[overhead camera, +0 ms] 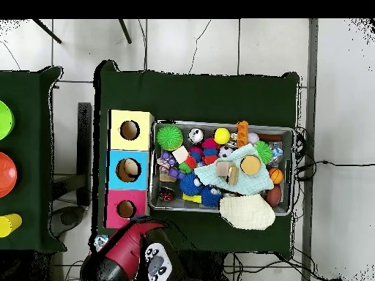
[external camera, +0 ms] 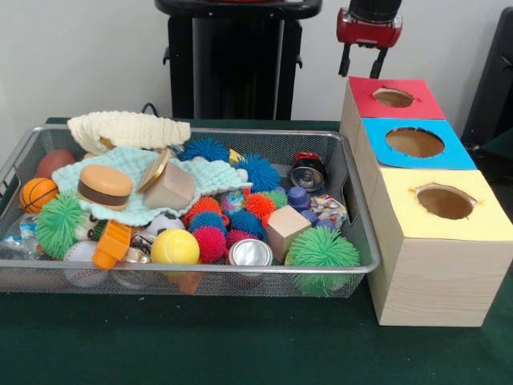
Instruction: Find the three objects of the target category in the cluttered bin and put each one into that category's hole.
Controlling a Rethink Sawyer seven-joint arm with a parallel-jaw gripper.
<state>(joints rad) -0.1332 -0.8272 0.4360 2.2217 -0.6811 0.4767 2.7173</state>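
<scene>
The cluttered bin (external camera: 240, 270) is a wide silver wire-mesh tray on the green table; it also shows in the overhead view (overhead camera: 220, 124). It holds spiky balls in green (external camera: 322, 249), blue (external camera: 258, 172) and red-orange (external camera: 210, 242), a yellow ball (external camera: 175, 247), a small basketball (external camera: 37, 193), a toy burger (external camera: 105, 185), wooden blocks (external camera: 287, 229), tin cans (external camera: 250, 253) and knitted cloths (external camera: 128, 128). Beside it stand three wooden boxes with holes, topped red (external camera: 367, 103), blue (external camera: 377, 154) and yellow (external camera: 405, 215). My gripper (external camera: 361, 62) hangs open and empty above and behind the red box.
The black pedestal (external camera: 232, 64) stands behind the bin. A dark object (external camera: 497, 80) sits at the right edge. In the overhead view, a second green table (overhead camera: 22, 146) at the left carries green, orange and yellow items. The arm (overhead camera: 128, 256) shows near the red box.
</scene>
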